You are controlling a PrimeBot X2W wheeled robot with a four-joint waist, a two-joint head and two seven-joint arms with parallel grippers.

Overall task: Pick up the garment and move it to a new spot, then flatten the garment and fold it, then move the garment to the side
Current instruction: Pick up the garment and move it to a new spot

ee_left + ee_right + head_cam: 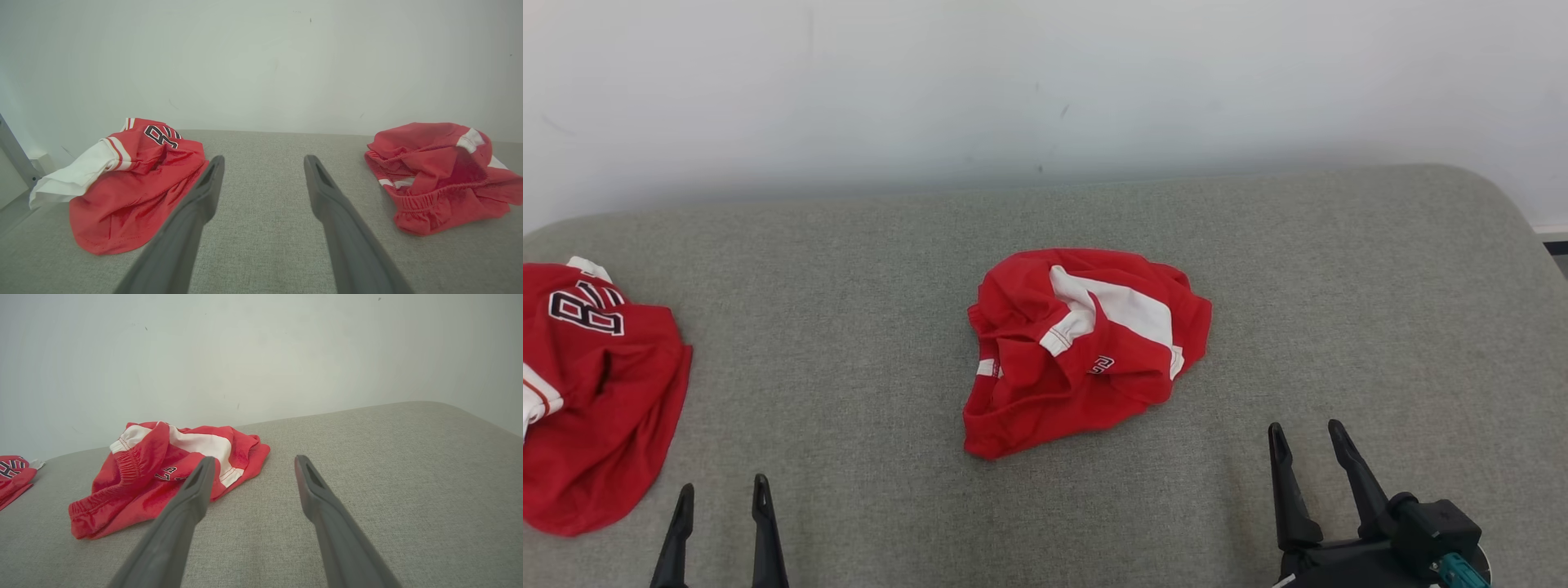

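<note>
A crumpled red garment (1078,347) with white panels and an elastic waistband lies in a heap at the middle of the grey padded table (866,269). It also appears at the right of the left wrist view as the garment (439,175) and at the left of the right wrist view as the garment (163,473). My left gripper (723,498) stands open near the front left edge, nothing between its fingers, well left of the heap. My right gripper (1307,437) is open too, empty, just right of and nearer than the heap.
A second red jersey (592,384) with white trim and a dark number lies bunched at the table's far left edge; it is seen again as the jersey (130,179). A pale wall (1045,90) rises right behind the table. The table's right end is rounded.
</note>
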